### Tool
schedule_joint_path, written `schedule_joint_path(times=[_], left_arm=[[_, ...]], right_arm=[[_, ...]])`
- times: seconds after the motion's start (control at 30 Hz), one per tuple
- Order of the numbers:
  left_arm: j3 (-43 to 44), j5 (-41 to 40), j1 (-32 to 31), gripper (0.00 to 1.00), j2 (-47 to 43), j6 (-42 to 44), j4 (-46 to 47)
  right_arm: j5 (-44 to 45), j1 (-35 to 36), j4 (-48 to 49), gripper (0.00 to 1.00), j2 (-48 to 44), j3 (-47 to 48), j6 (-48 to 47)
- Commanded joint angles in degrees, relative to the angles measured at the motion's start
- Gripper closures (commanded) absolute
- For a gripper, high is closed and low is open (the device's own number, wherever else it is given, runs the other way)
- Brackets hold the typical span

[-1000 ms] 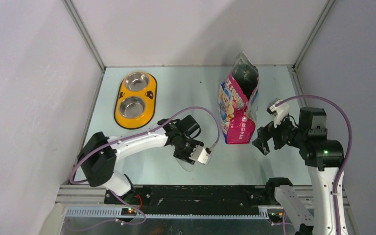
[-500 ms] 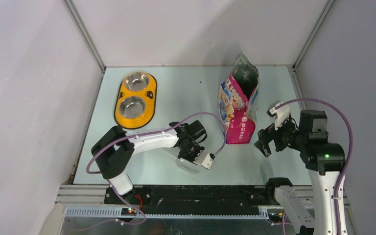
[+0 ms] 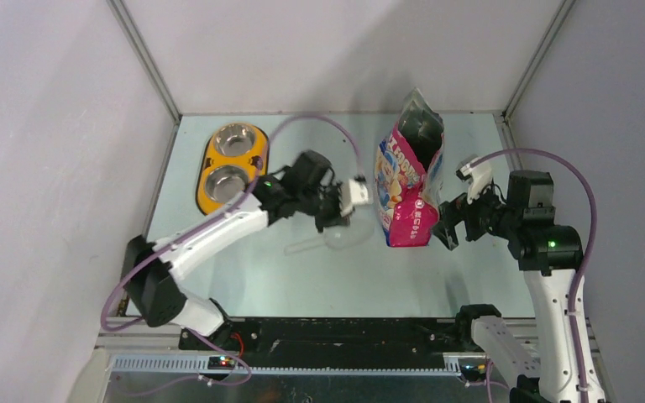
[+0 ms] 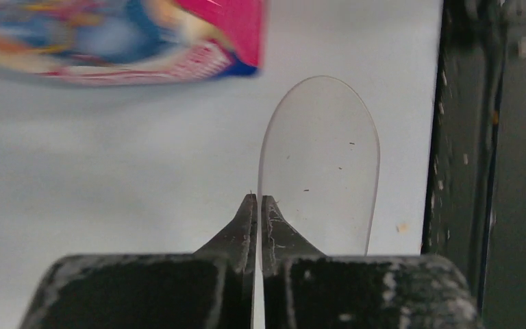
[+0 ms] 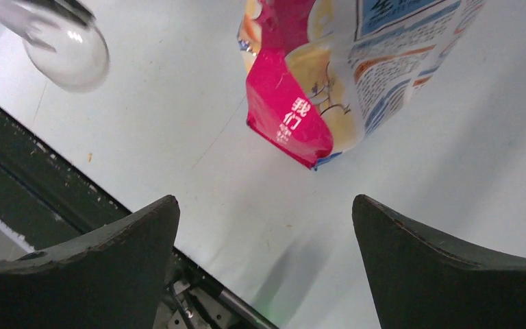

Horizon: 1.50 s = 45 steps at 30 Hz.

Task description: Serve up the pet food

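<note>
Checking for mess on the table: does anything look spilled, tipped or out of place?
Little stands out. One small tan crumb lies on the table near its front edge, beside the black rail. The bag stands upright with its top open, and the clear scoop pinched in the left gripper shows only a few dark specks.

We see our left arm [image 3: 218,231] and right arm [image 3: 554,294], white with black joints. A purple cable [image 3: 311,117] loops behind each gripper [image 4: 255,199], a green light [image 3: 550,243] glows, and the black fingers [image 5: 130,240] look scuffed.
</note>
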Motion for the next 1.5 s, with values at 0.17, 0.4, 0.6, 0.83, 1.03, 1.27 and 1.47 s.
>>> schedule_joint_path(times=[0.17, 0.4, 0.6, 0.83, 1.03, 1.27, 1.47], left_arm=[[4.6, -0.3, 15.0, 1.00, -12.6, -41.9, 19.6], [7.1, -7.9, 21.1, 1.00, -14.2, -67.9, 28.8], [9.6, -9.2, 23.0, 1.00, -13.5, -79.1, 31.7], [11.9, -18.2, 24.7, 1.00, -9.4, -92.1, 28.7], [13.6, -14.7, 24.7, 1.00, -7.4, -79.3, 29.4], [11.3, -14.8, 21.1, 1.00, -10.1, -56.7, 20.1], [8.4, -19.0, 13.9, 1.00, -13.5, -32.8, 14.0]], right_arm=[[3.9, 2.1, 8.0, 0.00, 2.6, 4.2, 0.2], [-10.8, 3.7, 19.5, 0.17, 1.0, 6.8, 3.6], [-12.1, 10.6, 25.9, 0.17, 7.5, 10.3, 9.8], [-6.6, 19.7, 37.4, 0.12, 16.7, 11.7, 20.3], [-6.3, 21.6, 40.6, 0.12, 24.7, 19.4, 26.2], [13.4, 30.3, 34.8, 0.19, 30.5, 32.2, 20.1], [17.2, 34.8, 29.1, 0.24, 31.3, 32.8, 18.2]])
